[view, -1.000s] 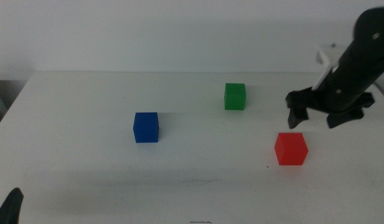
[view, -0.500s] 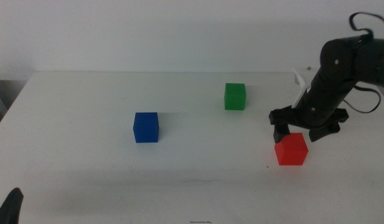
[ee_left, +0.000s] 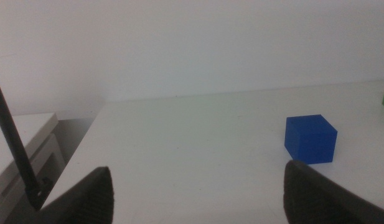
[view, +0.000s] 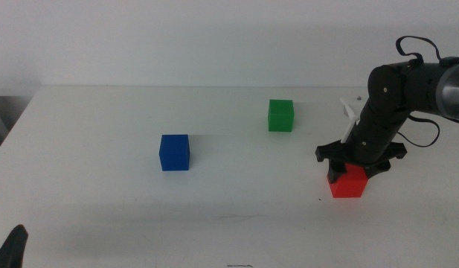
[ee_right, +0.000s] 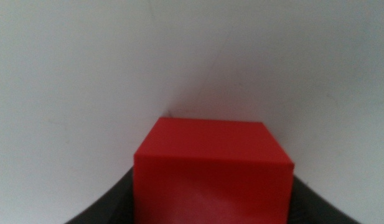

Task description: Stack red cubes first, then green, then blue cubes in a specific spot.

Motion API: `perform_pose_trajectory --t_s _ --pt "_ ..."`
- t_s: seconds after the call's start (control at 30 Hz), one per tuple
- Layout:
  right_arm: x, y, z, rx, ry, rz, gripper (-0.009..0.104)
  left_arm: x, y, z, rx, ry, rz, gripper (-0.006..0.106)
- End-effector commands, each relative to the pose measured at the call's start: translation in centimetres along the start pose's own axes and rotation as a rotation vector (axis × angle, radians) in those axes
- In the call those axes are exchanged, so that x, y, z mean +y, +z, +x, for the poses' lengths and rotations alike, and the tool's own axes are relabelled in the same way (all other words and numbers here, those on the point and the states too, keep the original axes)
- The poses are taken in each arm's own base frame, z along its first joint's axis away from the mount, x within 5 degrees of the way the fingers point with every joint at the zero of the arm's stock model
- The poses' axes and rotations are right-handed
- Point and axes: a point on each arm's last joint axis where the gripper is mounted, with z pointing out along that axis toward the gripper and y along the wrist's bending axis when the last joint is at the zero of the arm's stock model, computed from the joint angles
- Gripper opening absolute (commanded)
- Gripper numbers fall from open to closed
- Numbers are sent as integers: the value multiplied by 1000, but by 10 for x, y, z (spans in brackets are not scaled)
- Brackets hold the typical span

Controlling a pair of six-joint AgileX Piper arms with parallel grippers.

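Right pincer [view: 353,168] down over red cube [view: 348,181], jaws closed, one each side of cube, now clamped; fits grasp just made, red being first in stack order. Red cube flat on desk [view: 103,126], right side, near front. Green cube [view: 280,115] behind and left of it, well apart. Blue cube [view: 174,152] mid-desk, left, untouched. No marked stacking spot visible. Left pincer [ee_left: 195,190] parked raised at desk's near-left corner, jaws wide, empty, facing blue cube: waiting.

Right tool [view: 353,173] lowered, jaws closed on red cube, left tool [view: 13,249] waiting
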Motion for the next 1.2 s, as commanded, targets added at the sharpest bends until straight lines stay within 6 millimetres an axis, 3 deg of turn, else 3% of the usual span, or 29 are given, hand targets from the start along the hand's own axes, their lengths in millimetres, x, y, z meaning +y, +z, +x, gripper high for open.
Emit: perform_pose_trajectory --t_s 0.0,0.1,0.27,0.43,0.8,1.0,1.17 --pt "2 -29 -8 -98 1 -7 23 0 -2 -10 -104 -15 2 94" --pt "6 -40 -3 -89 27 14 -2 0 -2 -10 -104 -15 2 94" --pt "34 -71 14 -114 100 30 -1 0 -2 -10 -104 -15 2 94" --pt "80 -82 23 -145 73 -25 -1 0 -2 -10 -104 -15 2 94" --pt "167 -77 21 -141 0 -80 -1 0 -2 -10 -104 -15 2 94" --pt "190 -59 20 -93 -24 -48 -1 0 -2 -10 -104 -15 2 94" --pt "194 -43 17 -94 4 -44 -1 0 -2 -10 -104 -15 2 94"
